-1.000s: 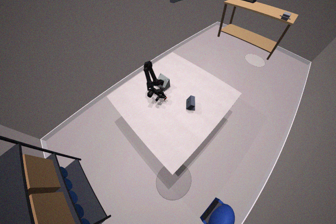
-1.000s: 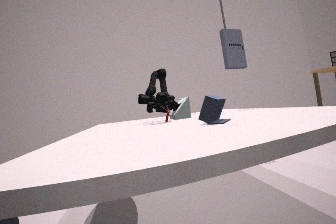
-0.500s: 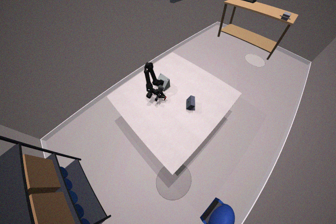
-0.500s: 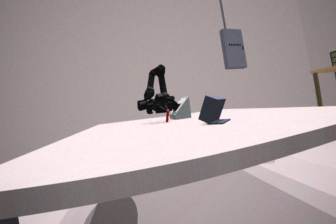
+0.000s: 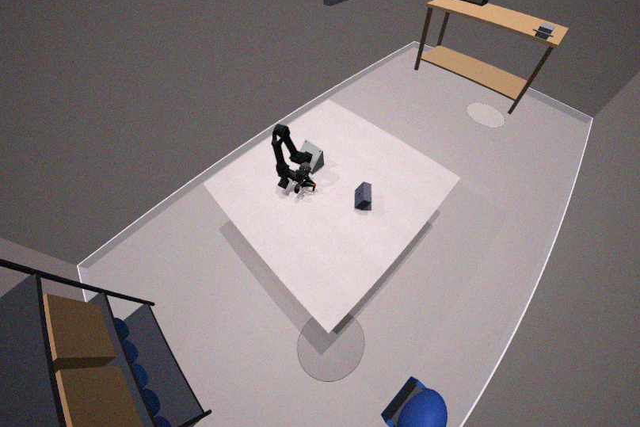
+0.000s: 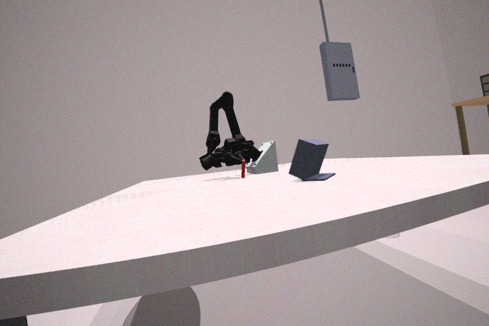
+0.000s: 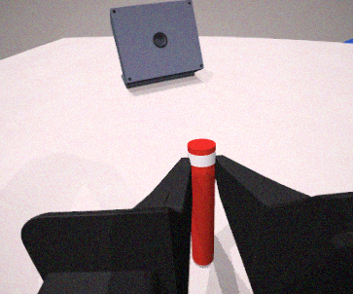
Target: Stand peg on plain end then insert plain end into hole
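Observation:
The red peg (image 6: 243,170) (image 7: 203,214) stands upright, with its white band (image 7: 202,160) near the top and its plain end down at table level. Whether that end touches the table cannot be told for sure. My gripper (image 6: 243,160) (image 7: 201,165) is shut on the peg just below and at the band, with the fingers reaching in nearly level from the robot's side. The blue-grey sloped panel (image 5: 363,196) (image 6: 308,159) (image 7: 138,55) stands beyond the peg, and its face with one round dark hole (image 7: 160,40) shows in the wrist view.
A pale grey-green wedge (image 5: 313,155) (image 6: 269,159) stands on the table (image 5: 330,257) (image 6: 221,211) (image 7: 272,112), close beside the arm. The arm's links are folded above and behind the gripper. The workbench, shelf and wall cabinet are away from the table.

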Controlling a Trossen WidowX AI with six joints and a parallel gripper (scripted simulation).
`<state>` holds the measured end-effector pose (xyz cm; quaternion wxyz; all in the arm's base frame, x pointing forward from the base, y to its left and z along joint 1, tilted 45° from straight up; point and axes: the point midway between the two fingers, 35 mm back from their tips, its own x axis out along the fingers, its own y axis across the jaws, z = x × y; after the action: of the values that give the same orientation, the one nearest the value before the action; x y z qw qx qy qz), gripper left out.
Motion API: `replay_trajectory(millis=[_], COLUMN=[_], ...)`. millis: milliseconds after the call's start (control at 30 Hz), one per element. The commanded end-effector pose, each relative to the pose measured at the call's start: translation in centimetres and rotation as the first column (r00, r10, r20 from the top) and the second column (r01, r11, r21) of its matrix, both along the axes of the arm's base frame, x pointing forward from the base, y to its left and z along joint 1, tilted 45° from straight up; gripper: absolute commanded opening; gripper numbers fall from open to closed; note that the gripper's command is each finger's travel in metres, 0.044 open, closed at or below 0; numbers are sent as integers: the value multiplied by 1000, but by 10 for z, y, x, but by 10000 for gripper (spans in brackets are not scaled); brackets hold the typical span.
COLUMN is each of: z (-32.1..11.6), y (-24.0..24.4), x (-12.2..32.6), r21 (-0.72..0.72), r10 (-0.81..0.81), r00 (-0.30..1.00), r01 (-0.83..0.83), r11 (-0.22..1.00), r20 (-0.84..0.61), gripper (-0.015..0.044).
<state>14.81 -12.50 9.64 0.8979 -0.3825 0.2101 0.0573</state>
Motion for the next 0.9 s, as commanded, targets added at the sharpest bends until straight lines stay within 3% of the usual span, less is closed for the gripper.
replay_trajectory(millis=[0,867], z=[3,1], y=[0,-3], x=[0,-4], r21=[-10,7], r10=[-10,-16], r00=[1000,1000], r01=[10,16], r11=[1000,1000], r20=[-5,-1], gripper=[50,50])
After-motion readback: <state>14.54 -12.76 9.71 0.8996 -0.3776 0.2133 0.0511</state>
